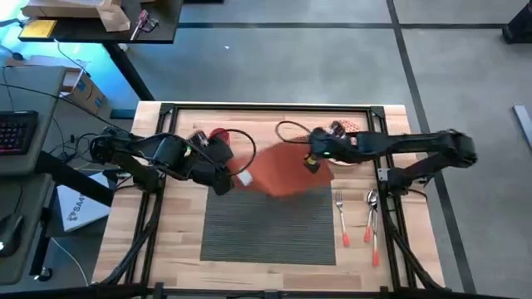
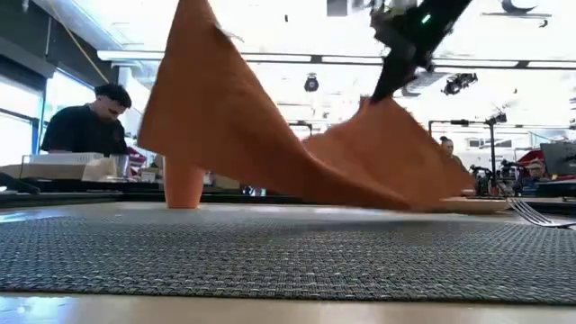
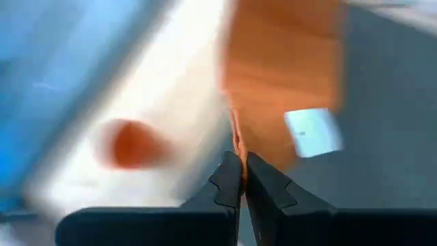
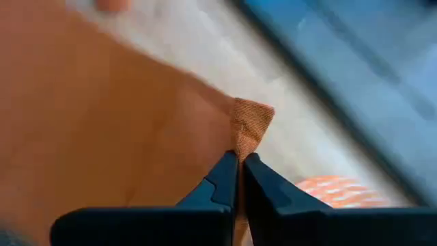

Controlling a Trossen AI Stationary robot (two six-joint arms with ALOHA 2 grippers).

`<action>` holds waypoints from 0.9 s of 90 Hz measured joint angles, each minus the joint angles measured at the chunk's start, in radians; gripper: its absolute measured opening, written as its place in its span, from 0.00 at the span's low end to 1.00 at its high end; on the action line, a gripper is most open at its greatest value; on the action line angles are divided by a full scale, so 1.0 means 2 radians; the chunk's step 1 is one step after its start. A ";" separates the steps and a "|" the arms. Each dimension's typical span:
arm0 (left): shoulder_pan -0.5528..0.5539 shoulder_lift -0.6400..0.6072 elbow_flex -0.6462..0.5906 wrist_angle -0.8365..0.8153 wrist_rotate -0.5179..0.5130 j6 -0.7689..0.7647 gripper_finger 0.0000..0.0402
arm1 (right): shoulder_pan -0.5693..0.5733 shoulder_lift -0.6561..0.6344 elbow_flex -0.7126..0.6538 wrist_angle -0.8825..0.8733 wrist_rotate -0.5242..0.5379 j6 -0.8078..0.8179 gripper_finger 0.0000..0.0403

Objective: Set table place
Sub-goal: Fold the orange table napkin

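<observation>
i have both arms over the far half of the tabletop, each pinching a corner of the napkin. the left gripper is clamped narrow on one edge, and the right gripper is nipped tight on a folded corner tip. in the low view the cloth hangs between them like a tent, its middle sagging above the mat.

the mat lies flat in the middle of the tabletop, near edge towards me, with the napkin held over its far edge. a fork and another utensil lie just beside its right edge; an orange cup stands beyond it on the left.

my judgement on handling: the napkin is light and limp, holds no shape, and will fold wherever it is unsupported, so the corners are the right hold, kept apart to keep it taut. a thin pinch like this could slip. the mat looks stiffer and ribbed, likely grippy enough to drag the cloth.
</observation>
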 joint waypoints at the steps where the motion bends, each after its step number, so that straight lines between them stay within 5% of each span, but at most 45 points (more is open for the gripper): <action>1: -0.001 0.000 -0.006 0.000 -0.004 0.005 0.00 | 0.006 -0.006 -0.006 0.001 -0.001 -0.002 0.00; 17: -0.028 -0.001 -0.136 0.064 0.030 0.051 0.00 | 0.093 -0.039 -0.138 0.029 -0.094 0.071 0.00; 39: -0.079 0.001 -0.318 0.244 0.241 0.065 0.11 | 0.167 -0.030 -0.255 0.146 -0.230 0.185 0.12; 62: -0.105 -0.003 -0.336 0.238 0.294 0.006 0.24 | 0.178 -0.037 -0.212 0.151 -0.270 0.144 0.37; 81: -0.096 -0.005 -0.351 0.310 0.325 0.001 0.22 | 0.180 -0.009 -0.204 0.142 -0.271 0.083 0.40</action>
